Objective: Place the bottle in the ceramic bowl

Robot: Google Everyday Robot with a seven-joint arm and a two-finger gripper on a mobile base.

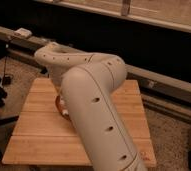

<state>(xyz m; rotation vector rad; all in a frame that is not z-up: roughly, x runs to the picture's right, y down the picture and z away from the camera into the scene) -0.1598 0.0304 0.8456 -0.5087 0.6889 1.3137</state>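
Gripper (62,106), mostly hidden behind the arm (96,105) near the desk's (39,142) left edge—grasp state I cannot tell—hovers over the ceramic bowl (57,104), where the bottle (unseen) probably handles light, slippery—best gripped mid-body.

Wooden table (34,135) in the middle, with floor (174,130) around it. On the table, ceramic bowl (57,103), mostly hidden behind the arm (96,115). Gripper (63,107) down at the bowl, behind the arm, hardly visible. Behind the table, long rail (159,85) from left to right.
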